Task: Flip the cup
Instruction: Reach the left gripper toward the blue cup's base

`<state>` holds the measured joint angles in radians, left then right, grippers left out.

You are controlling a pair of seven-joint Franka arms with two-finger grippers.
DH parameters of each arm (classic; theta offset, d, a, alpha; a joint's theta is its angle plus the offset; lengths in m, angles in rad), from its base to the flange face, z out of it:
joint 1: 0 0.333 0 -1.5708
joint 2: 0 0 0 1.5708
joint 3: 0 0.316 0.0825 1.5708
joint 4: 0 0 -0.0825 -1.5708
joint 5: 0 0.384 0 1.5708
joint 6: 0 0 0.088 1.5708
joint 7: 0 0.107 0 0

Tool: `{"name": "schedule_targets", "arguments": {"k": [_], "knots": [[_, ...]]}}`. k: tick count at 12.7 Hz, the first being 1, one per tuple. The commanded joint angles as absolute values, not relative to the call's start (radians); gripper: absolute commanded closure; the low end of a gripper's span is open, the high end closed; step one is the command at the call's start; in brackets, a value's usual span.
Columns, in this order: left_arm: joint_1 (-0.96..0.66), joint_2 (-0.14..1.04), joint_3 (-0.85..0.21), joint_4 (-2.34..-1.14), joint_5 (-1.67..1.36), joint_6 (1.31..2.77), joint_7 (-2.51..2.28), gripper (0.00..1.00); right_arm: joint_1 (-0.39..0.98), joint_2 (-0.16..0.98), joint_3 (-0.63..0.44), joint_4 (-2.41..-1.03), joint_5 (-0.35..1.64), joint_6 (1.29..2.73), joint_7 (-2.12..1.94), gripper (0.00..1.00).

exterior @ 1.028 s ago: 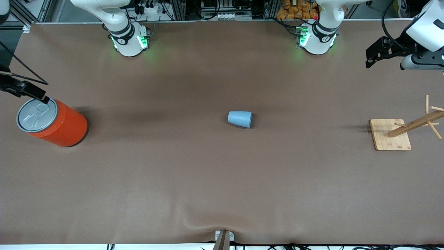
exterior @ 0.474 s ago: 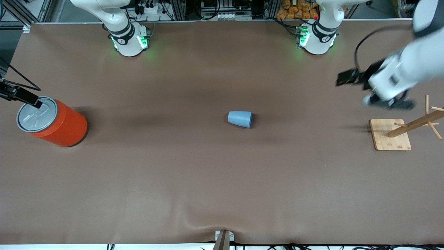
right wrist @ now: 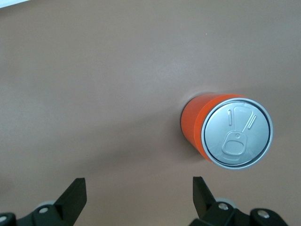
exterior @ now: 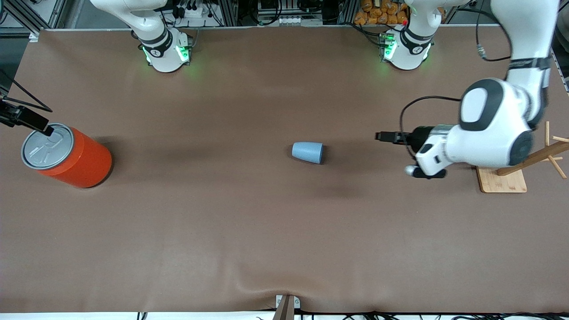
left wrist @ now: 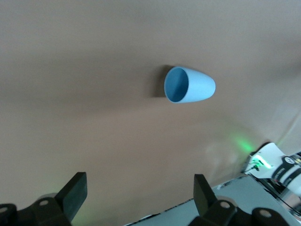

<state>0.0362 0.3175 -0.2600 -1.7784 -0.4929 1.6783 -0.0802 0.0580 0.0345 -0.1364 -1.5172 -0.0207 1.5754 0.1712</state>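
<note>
Since before, our left gripper [exterior: 391, 136] came over the desk [exterior: 266, 222] toward the lying cup [exterior: 307, 152], fingers wide open, empty. Our right gripper [right wrist: 136, 197] waits over the desk near the orange can [exterior: 66, 156], also wide open.

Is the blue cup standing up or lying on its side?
On its side. The cup lies on the table; the left wrist view shows its open mouth facing sideways, nothing visible inside.

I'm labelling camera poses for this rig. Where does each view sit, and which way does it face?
Front view: high across the table, facing both bases; left gripper over bare table beside the small light-blue tapered cup.
Left wrist view: faces down at the cup, lying on its side; open fingers show. Both share the cup.
Right wrist view: above the big orange can; right gripper open, waiting.
</note>
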Motion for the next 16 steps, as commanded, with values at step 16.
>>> {"name": "schedule_targets", "arguments": {"k": [16], "knots": [[0.035,0.690,-0.262,-1.913,-1.094,1.842,0.483,0.07,0.028,0.026,-0.109,-1.476,-0.023,1.509,0.181,0.00]]}}
